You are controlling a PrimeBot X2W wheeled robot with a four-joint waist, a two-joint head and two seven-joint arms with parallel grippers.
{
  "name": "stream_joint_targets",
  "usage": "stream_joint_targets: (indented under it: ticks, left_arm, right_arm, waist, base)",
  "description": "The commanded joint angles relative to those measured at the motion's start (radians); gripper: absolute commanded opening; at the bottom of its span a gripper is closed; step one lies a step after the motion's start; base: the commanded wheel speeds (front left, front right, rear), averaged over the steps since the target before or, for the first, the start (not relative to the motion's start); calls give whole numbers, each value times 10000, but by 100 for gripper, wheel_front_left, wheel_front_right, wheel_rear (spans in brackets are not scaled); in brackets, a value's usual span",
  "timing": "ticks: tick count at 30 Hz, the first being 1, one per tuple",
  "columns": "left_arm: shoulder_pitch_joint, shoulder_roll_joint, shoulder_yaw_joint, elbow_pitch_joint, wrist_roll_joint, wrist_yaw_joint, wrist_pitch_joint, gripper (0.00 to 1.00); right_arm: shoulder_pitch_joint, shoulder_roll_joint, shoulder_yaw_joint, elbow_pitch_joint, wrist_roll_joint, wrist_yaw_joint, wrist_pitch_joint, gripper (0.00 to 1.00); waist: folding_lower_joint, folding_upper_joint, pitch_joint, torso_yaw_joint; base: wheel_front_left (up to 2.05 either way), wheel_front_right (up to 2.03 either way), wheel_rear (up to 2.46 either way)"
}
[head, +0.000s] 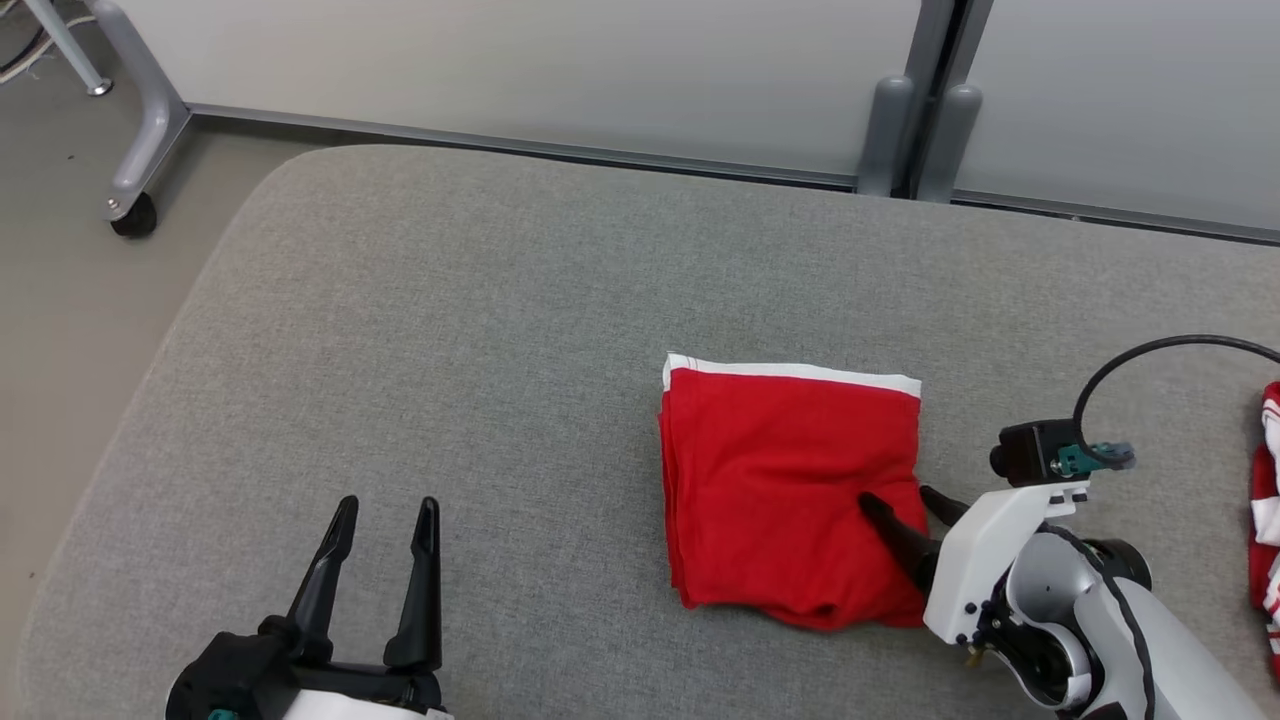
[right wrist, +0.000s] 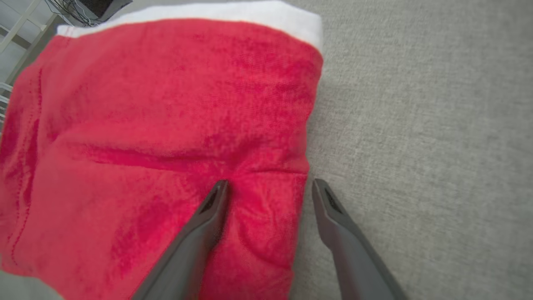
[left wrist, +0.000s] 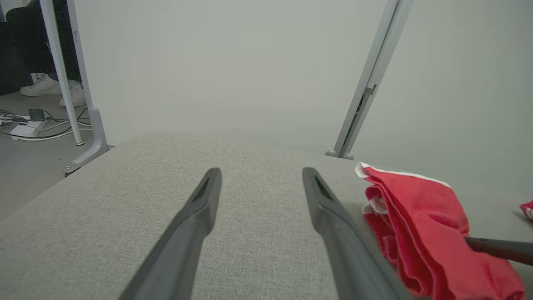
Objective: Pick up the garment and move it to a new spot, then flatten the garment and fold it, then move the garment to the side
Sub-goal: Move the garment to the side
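Your right tool (head: 895, 495) stands wide astride the 3 o'clock edge of the folded garment (head: 790, 490), right of centre on the table (head: 450, 350). Pinch all layers before sliding; left tool (head: 388, 505) hangs wide at 7 o'clock.

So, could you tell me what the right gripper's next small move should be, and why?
Probably close the right gripper: its open fingers straddle the folded red garment's right edge, one on cloth, one on the grey fabric surface, ready to carry it aside.
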Motion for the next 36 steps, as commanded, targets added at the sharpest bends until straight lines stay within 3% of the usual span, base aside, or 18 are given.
stream_joint_targets:
  ticks: [1,3,4,5,11,15,22,29,34,35,36]
  left_arm:
    - [-242,31,-1,-26,-37,46,-13,100]
    - [-261,33,-13,-26,-66,77,-14,100]
    - [-264,31,-6,-55,-91,116,-13,100]
    - [-273,34,17,-83,-106,143,-13,100]
    - [-153,33,171,-213,-144,184,-13,100]
    - [-185,31,253,-283,-77,102,-13,100]
    - [-616,36,136,-334,134,-149,-13,100]
    - [-854,36,160,-295,347,-280,-13,100]
    - [-863,34,273,-233,369,-349,-13,100]
    - [-864,34,286,-216,381,-352,-13,100]
    - [-859,33,304,-207,390,-367,-13,100]
  right_arm:
    - [79,1,-27,116,192,6,78,100]
    - [-10,21,-42,304,280,6,105,100]
    - [-129,130,50,325,520,6,25,40]
    - [-214,147,-46,333,600,6,-134,0]
    - [-593,-90,-78,91,805,6,-324,0]
    - [-883,-869,-204,-466,670,6,-22,0]
    - [-1604,-2495,-931,-1556,209,6,1442,0]
    - [-1983,-3421,-2288,-2039,-780,6,2924,0]
    - [-1771,-3579,-3047,-1860,-2004,3,3435,0]
    - [-1691,-3513,-3134,-1766,-2315,3,3421,1]
    - [-1638,-3427,-3260,-1695,-2635,3,3337,13]
  waist:
    - [0,0,103,113]
    - [0,0,138,148]
    - [0,0,171,115]
    - [0,0,192,53]
    - [0,0,233,-734]
    - [0,0,318,-1651]
    - [0,0,891,-2897]
    - [0,0,1323,-3194]
    - [0,0,1374,-3155]
    - [0,0,1369,-3148]
    - [0,0,1358,-3142]
  base:
    - [0,0,0]
    - [0,0,0]
    - [0,0,0]
    - [0,0,0]
    - [0,0,0]
    - [0,0,0]
    - [0,0,0]
    - [0,0,0]
    - [0,0,0]
    - [0,0,0]
    - [0,0,0]
